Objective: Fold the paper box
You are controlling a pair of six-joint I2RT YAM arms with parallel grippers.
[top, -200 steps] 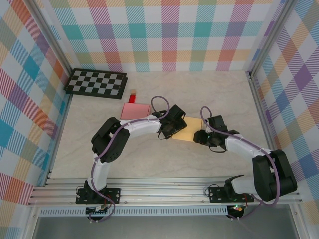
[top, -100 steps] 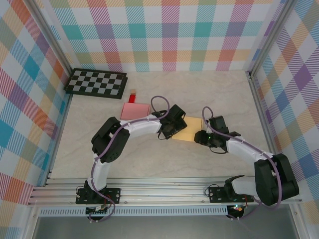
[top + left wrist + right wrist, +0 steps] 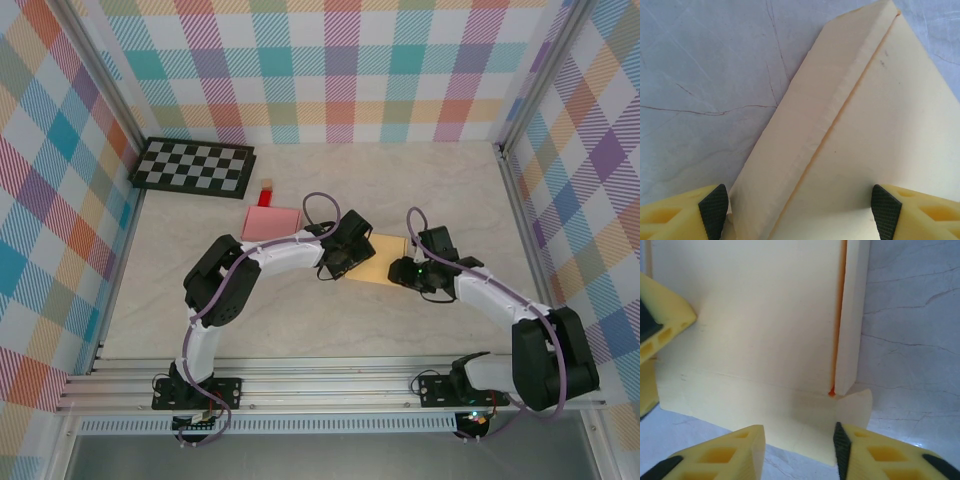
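Paper box [image 3: 378, 258], flat and pale yellow, lay near the middle of the table [image 3: 300, 330] in the top external view. The left gripper [image 3: 345, 262] sat at its left edge and the right gripper [image 3: 408, 272] at its near right corner. A pink box [image 3: 270, 223] lay just behind the left arm, a small red item [image 3: 266, 190] beyond it, and a checkerboard [image 3: 195, 166] in the far left corner. From that height neither jaw gap could be read.

In the left wrist view the paper box [image 3: 885, 125] ran up and away, a long flap [image 3: 815, 125] folded over along its left side. The left gripper [image 3: 799, 202] stood wide: one of its pads [image 3: 714, 210] hung over bare table just beside the flap's edge, the other over the main panel. Nothing was clamped; whether the pads touched the paper could not be told.

In the right wrist view the paper box [image 3: 750, 315] lay straight ahead, with a narrow side flap [image 3: 852, 315] folded along its right and a lower flap [image 3: 790, 415] lying flat toward the camera. The right gripper [image 3: 799, 432] was moderately apart, the lower flap's edge reaching between its fingertips with space on either side. The left gripper's yellow finger [image 3: 662, 325] showed at the box's left edge.
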